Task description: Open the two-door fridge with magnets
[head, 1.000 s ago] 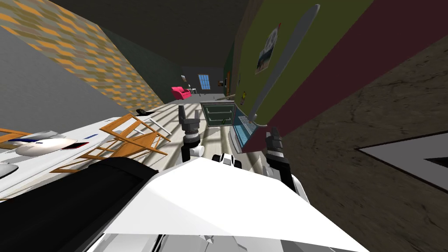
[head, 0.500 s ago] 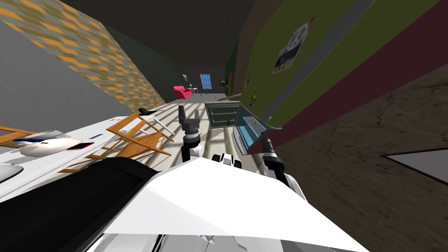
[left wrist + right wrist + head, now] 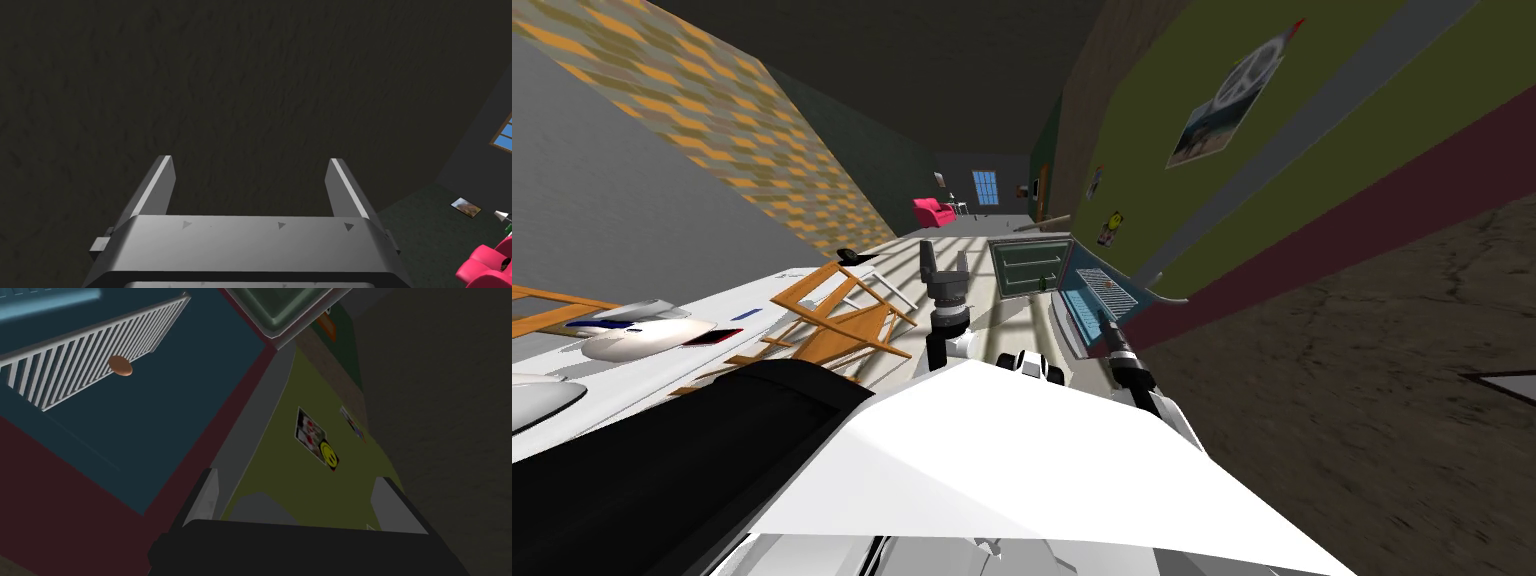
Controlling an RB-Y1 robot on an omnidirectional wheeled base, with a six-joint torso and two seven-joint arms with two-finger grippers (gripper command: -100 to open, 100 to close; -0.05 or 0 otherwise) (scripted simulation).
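My right claw (image 3: 299, 495) is open. Its two fingers stand on both sides of the low end of the grey handle (image 3: 252, 453); I cannot tell if they touch it. The handle runs along the olive-green door (image 3: 345, 488) of the fridge (image 3: 1162, 150). On this door are a yellow smiley magnet (image 3: 328, 454) and a photo magnet (image 3: 310, 432) just beside it.

The door is shut. Next to its dark red edge (image 3: 75, 488) the blue inside (image 3: 165, 388) of the fridge shows, with a white wire rack (image 3: 65, 370) and a small round brown thing (image 3: 120, 365) on the rack. The second door (image 3: 1027, 265), with grey-green shelves on its inner face, is open, beyond the blue compartment.

My left claw (image 3: 944, 262) is held up, well apart from the fridge, with the fingers spread and nothing between them. On my left side an orange wooden chair (image 3: 832, 320) is near a white counter (image 3: 762, 295).
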